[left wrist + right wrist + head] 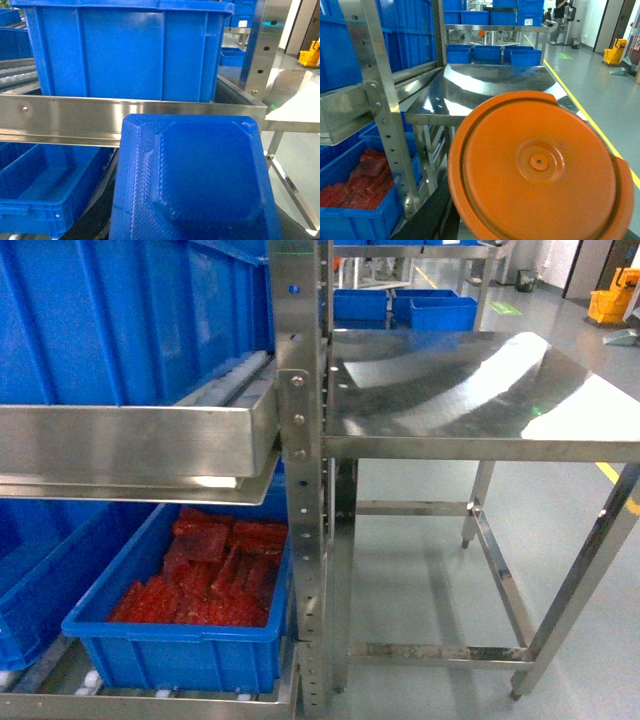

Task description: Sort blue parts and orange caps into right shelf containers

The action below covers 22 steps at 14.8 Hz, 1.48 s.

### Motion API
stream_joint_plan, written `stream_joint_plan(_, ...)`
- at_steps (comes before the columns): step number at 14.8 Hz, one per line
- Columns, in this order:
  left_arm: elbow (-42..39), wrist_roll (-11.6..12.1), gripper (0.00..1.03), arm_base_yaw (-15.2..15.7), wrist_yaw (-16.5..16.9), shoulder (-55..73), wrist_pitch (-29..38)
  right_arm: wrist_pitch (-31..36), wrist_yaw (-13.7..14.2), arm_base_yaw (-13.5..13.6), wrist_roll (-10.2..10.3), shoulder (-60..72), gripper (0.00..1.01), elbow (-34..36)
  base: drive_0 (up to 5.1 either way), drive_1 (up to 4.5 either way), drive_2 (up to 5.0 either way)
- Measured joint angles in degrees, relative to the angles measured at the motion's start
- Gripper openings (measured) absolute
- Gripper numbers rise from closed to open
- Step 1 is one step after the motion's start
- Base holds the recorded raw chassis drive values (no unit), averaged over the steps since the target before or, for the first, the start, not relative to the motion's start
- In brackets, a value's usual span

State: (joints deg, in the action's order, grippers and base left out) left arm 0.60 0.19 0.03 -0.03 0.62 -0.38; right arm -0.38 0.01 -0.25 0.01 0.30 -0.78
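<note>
Blue part: a moulded blue part (192,180) fills the lower half of the left wrist view, close under the camera and in front of the steel shelf rail (65,117); it looks carried, not yet dropped.
Orange cap: a round orange cap (537,167) fills the lower right wrist view, likewise close to the camera and seemingly in transport.
Fingers: both arms' fingers are partly closed, most likely clamped on these pieces.
Crates: a large blue crate (130,320) sits on the upper shelf, and another blue crate (180,645) below holds red pieces (205,575); an empty-looking blue crate (45,187) is at the left wrist view's lower left.
Bench: the steel bench (470,390) to the right is bare.
Progress: by my judgement, mid-task. Both pieces are picked up, neither is in a crate yet.
Left to do: reach the proper crates and release each piece.
</note>
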Motion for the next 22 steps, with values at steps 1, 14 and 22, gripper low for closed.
stream_joint_plan(1, 0.00, 0.00, 0.43, 0.00, -0.02, 0.00, -0.04, 0.02, 0.00, 0.00, 0.00, 0.00, 0.45, 0.00, -5.2, 2.30, 2.3)
stream_joint_plan(14, 0.00, 0.00, 0.43, 0.00, 0.04, 0.00, -0.04, 0.04, -0.02, 0.00, 0.00, 0.00, 0.45, 0.00, -5.1, 2.38, 2.4)
stream_joint_plan(22, 0.00, 0.00, 0.43, 0.00, 0.02, 0.00, -0.02, 0.26, 0.00, 0.00, 0.00, 0.00, 0.45, 0.00, -5.1, 2.37, 2.4)
